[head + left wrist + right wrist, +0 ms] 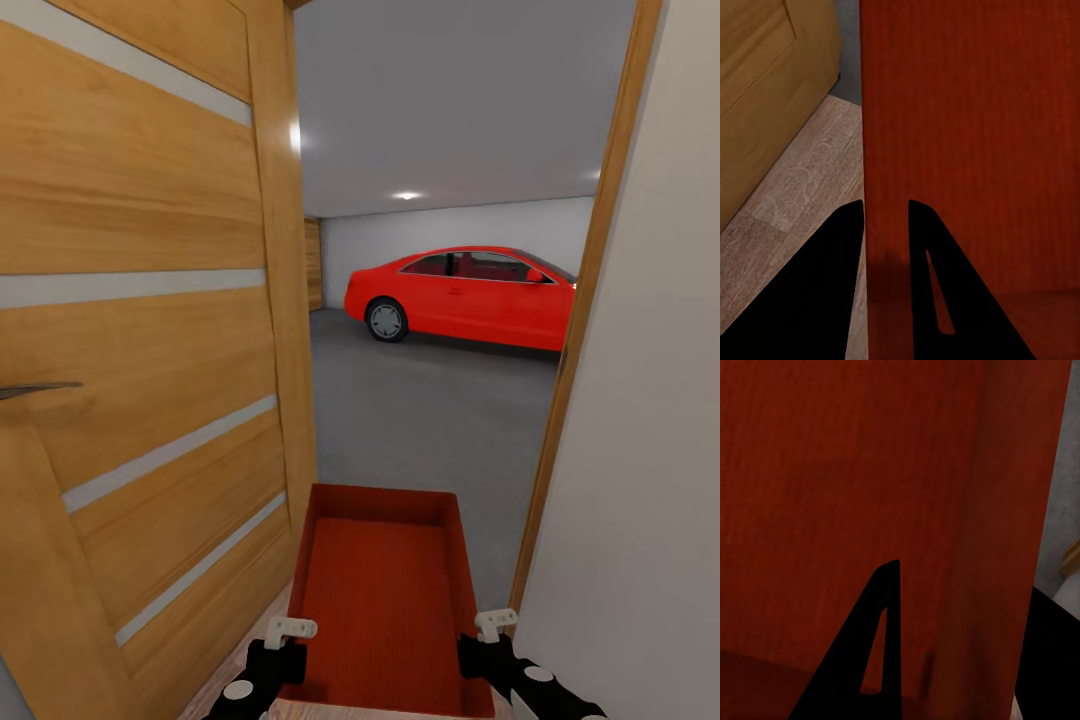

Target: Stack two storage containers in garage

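One orange-red storage container (pixel 380 600) hangs low in front of me, open side up and empty, carried between both grippers in a doorway. My left gripper (pixel 284 648) is shut on its left wall; in the left wrist view the gripper (pixel 886 217) has black fingers (pixel 832 292) on either side of the container wall (pixel 967 135). Over the right wall my right gripper (pixel 482 645) is shut too, and the right wrist view has that gripper (pixel 964 581) straddling the wall (pixel 870 472). Ahead lies the garage with its dark grey floor (pixel 430 420).
An open wood-panelled door (pixel 150 350) stands close on my left, its handle (pixel 35 389) sticking out. The wooden door frame (pixel 572 370) and a white wall (pixel 640 450) are close on the right. A red car (pixel 465 295) is parked at the garage's far side. Pale wood planks (pixel 802 202) lie below.
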Tool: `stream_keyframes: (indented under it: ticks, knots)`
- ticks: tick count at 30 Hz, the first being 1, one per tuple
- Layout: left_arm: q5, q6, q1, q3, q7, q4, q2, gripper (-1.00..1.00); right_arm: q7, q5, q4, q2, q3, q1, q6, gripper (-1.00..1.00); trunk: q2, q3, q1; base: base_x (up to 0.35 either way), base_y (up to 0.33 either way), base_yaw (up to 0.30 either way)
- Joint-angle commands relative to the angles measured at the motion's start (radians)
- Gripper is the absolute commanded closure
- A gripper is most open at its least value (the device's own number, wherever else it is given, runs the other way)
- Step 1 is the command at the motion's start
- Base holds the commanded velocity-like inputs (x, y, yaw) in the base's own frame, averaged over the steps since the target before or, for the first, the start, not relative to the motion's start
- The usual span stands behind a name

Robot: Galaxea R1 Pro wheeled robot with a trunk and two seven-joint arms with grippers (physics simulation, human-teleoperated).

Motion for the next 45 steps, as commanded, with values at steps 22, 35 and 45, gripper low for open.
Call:
stream_keyframes:
  ticks: [22,35,45]
  knots:
    - [0.018,0.004,0.0,-0.007,0.014,0.0,0.002,1.0,0.003,0.001,-0.002,0.0,0.007,-0.001,-0.031,1.0,-0.001,0.0,0.0,0.0,0.0,-0.093]
    - [0.018,0.004,0.0,-0.005,0.014,0.0,0.002,1.0,0.003,0.001,-0.002,0.0,0.008,-0.001,-0.031,1.0,-0.001,0.001,0.0,0.0,0.0,-0.014]
    - [0.019,0.005,0.0,-0.004,0.014,0.0,0.002,1.0,0.003,0.001,-0.002,0.0,0.008,-0.001,-0.031,1.0,-0.001,0.001,0.0,0.117,0.087,0.0]
